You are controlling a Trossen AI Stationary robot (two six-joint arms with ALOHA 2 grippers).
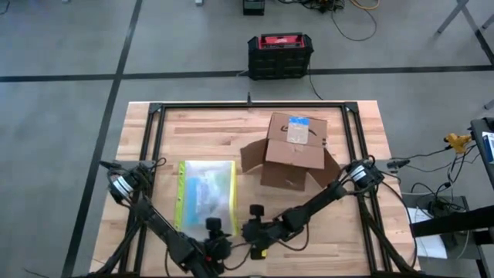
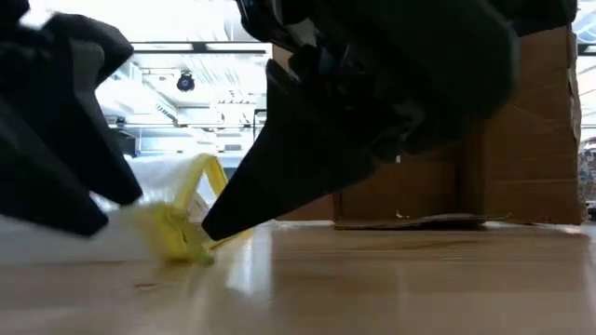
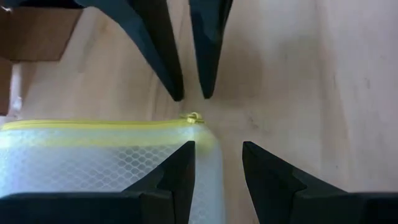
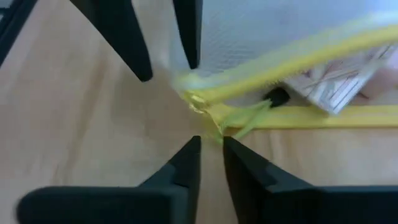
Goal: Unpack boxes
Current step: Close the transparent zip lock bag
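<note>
The brown cardboard box (image 1: 296,147) stands open on the table's far right part, its flaps spread; in the low view the box (image 2: 503,140) rises behind my arms. The clear yellow-edged pouch (image 1: 204,193) lies flat to its left. My left gripper (image 3: 217,146) is open at the pouch's near right corner, one finger over the pouch (image 3: 93,162) and one over bare wood; I cannot tell whether it touches. My right gripper (image 4: 211,142) faces it from the right, at the pouch's zipper end, opening at the yellow pull. My right gripper is part open by the pouch's yellow zipper pull (image 4: 217,132). It slants down from the table's right side toward the pouch's near right corner (image 2: 177,233). The zipper edge (image 4: 298,53) beside the pull rises off the lower edge, and the rest of the pouch lies on the table.
A black metal frame (image 1: 158,108) runs round the tabletop. The black and red case (image 1: 279,55) sits on the floor beyond the far edge. Bare wood (image 1: 309,224) lies near the front edge, right of my grippers. Papers and a dark item show inside the pouch (image 4: 336,87).
</note>
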